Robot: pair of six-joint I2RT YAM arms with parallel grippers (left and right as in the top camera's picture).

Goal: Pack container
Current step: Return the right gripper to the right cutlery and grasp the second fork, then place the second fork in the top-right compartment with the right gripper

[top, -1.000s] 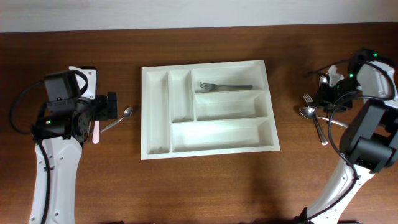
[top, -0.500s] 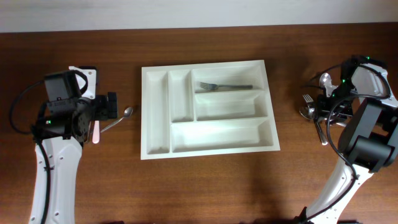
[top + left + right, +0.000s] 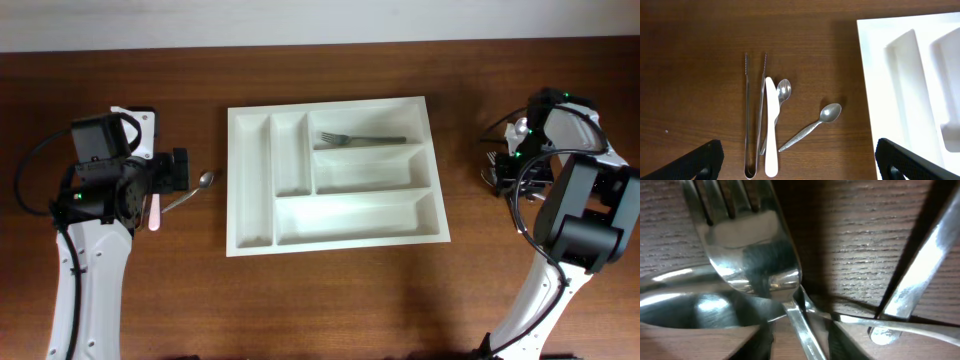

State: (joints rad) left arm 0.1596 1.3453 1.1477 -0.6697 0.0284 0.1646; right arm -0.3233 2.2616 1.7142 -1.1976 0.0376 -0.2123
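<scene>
The container (image 3: 252,180), a white five-compartment tray, lies mid-table with one fork (image 3: 362,138) in its upper right compartment. My right gripper (image 3: 508,172) is down on a cutlery pile at the table's right. In the right wrist view a steel fork (image 3: 747,240) fills the frame. My right gripper (image 3: 800,340) is closing, its dark fingers (image 3: 762,342) standing narrowly either side of the fork's handle, with a little wood showing between. My left gripper (image 3: 800,165) hangs wide open above tongs (image 3: 746,120), a white knife (image 3: 771,130) and two spoons (image 3: 812,127).
A spoon bowl (image 3: 685,302) and two other steel handles (image 3: 920,265) lie against the fork on the right. The container's left rim (image 3: 875,75) shows beside the left-hand cutlery. A spoon (image 3: 200,184) lies between the left arm and the container.
My right gripper has moved down onto the cutlery pile, and its jaws have narrowed around the fork's handle. The left arm has not moved.
</scene>
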